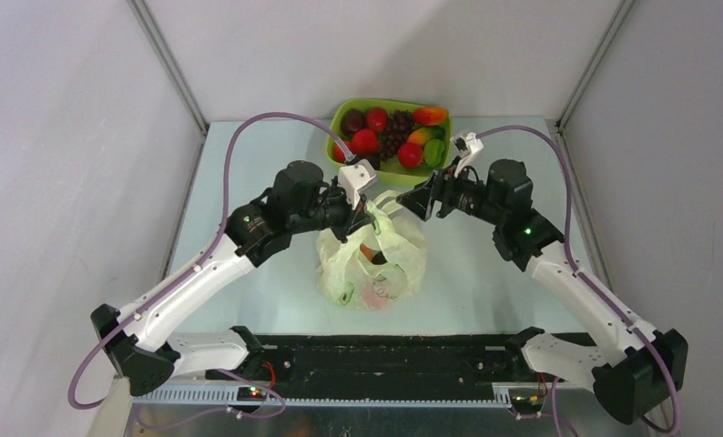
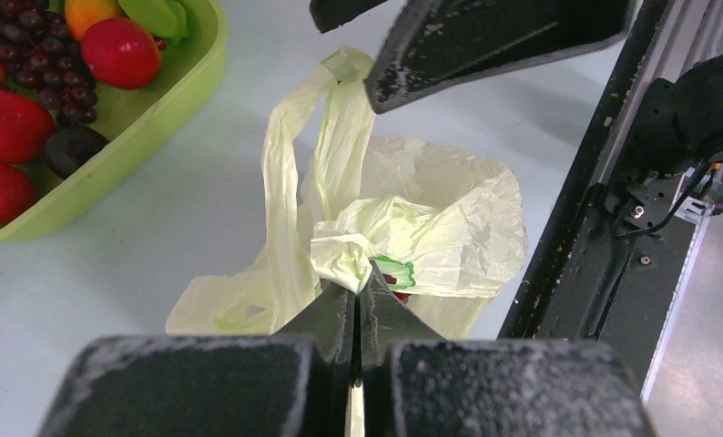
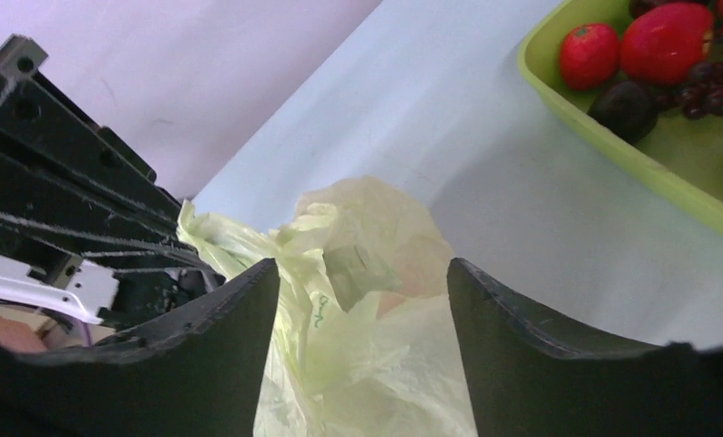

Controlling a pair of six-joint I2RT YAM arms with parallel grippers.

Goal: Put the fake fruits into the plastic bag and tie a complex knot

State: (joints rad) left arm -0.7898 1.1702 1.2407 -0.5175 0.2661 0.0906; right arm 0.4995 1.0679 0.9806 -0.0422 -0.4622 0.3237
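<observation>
While pinched shut on the knot (image 2: 344, 255) with the left hand (image 2: 353, 308), held the right hand (image 3: 362, 273) spread wide, empty, close over the plastic bag (image 1: 376, 259) slumped on the desk (image 1: 249, 191). Probably risked tearing thin film or toppling the bag with a hard pull; saw many fake fruits (image 1: 365, 141) unbagged in the tray (image 1: 338, 118).

Pale plastic bag (image 1: 374, 266) (knot (image 2: 343, 258) atop) sits upright.

No legible text, brand or number anywhere. Plastic bag (image 3: 376, 232) carries a small green mark (image 3: 319, 310), too faint and crumpled to read.
</observation>
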